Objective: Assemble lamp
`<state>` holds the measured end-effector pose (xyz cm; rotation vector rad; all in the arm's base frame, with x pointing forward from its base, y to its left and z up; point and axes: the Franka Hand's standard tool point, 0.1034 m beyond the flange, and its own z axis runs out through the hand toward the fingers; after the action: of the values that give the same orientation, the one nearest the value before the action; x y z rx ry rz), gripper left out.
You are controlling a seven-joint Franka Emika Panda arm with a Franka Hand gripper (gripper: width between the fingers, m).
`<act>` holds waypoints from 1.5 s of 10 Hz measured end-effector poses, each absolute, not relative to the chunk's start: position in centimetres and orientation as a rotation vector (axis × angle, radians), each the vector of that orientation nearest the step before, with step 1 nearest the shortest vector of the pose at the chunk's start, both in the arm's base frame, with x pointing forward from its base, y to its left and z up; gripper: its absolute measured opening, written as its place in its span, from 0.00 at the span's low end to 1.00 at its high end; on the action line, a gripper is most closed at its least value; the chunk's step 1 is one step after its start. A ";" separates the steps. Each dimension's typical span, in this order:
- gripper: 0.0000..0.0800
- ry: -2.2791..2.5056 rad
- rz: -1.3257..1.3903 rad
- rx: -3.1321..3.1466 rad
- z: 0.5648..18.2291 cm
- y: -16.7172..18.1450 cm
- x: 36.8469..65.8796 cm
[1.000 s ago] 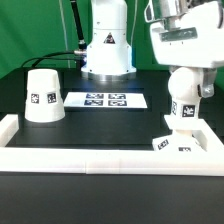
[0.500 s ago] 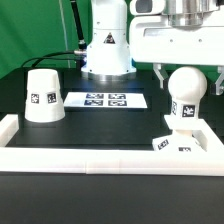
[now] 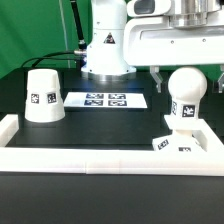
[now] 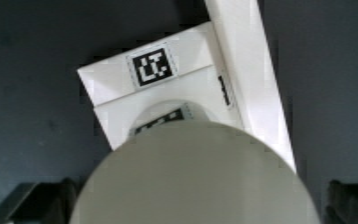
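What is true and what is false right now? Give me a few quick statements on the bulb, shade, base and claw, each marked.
1. The bulb stands upright on the base. True.
2. The shade is already fitted over the bulb. False: it sits on the table at the exterior view's left, well apart from the bulb.
3. The claw is open, with one finger on each side of the bulb's round top. True.
4. The base lies on the marker board. False: it sits by the white rail at the exterior view's right, and the marker board carries nothing.
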<state>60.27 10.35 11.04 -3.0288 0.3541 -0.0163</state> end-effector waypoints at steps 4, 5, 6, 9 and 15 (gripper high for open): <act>0.87 -0.214 -0.046 -3.107 11.2 10.2 60.4; 0.87 -0.311 -0.047 -3.100 11.1 10.1 60.5; 0.87 -0.361 -0.048 -3.095 11.1 10.1 60.5; 0.72 -0.341 -0.048 -3.097 11.1 10.1 60.5; 0.72 0.388 -0.067 -3.081 11.1 9.6 60.6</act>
<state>60.58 9.63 11.12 -3.0808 0.3875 -0.0672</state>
